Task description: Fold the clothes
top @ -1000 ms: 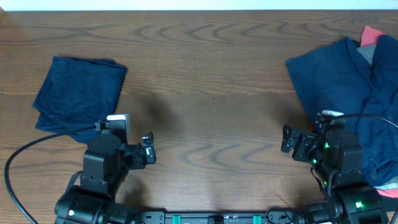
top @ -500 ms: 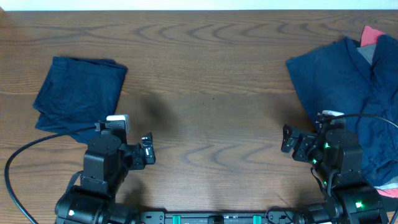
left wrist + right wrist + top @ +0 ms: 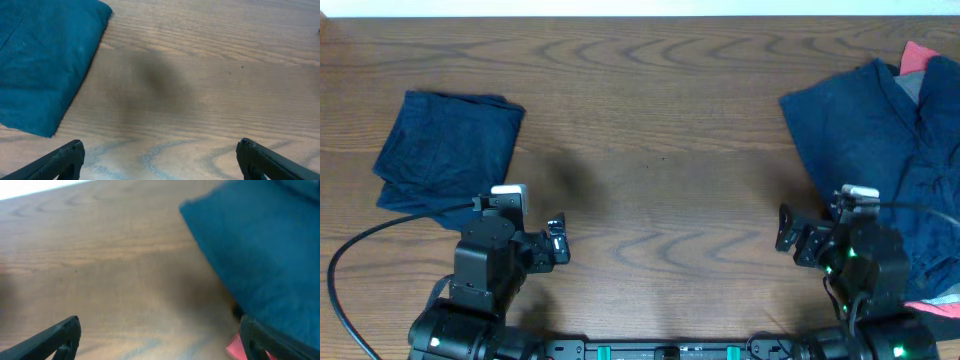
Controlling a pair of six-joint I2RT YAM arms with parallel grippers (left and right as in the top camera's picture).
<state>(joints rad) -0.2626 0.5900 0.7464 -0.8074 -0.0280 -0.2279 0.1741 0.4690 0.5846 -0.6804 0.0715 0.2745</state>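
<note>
A folded navy-blue cloth (image 3: 448,150) lies flat at the table's left; it fills the upper left of the left wrist view (image 3: 45,60). At the right edge a loose pile of navy clothes (image 3: 880,140) spreads out, with a red-pink piece (image 3: 918,55) and a grey piece (image 3: 912,85) at its top. My left gripper (image 3: 557,243) stands open near the front, just right of the folded cloth, nothing between its fingers (image 3: 65,157). My right gripper (image 3: 792,236) is open beside the pile's left edge. In its wrist view the navy pile (image 3: 265,250) lies right of the open gripper (image 3: 160,330).
The brown wooden table (image 3: 660,130) runs between the two lots of cloth. A black cable (image 3: 360,245) loops by the left arm's base. A pink scrap (image 3: 235,347) shows next to the right finger (image 3: 270,340). A white wall strip borders the far edge.
The right arm has shifted slightly toward the table's front edge, its gripper still open. The left arm and both lots of cloth have not moved.
</note>
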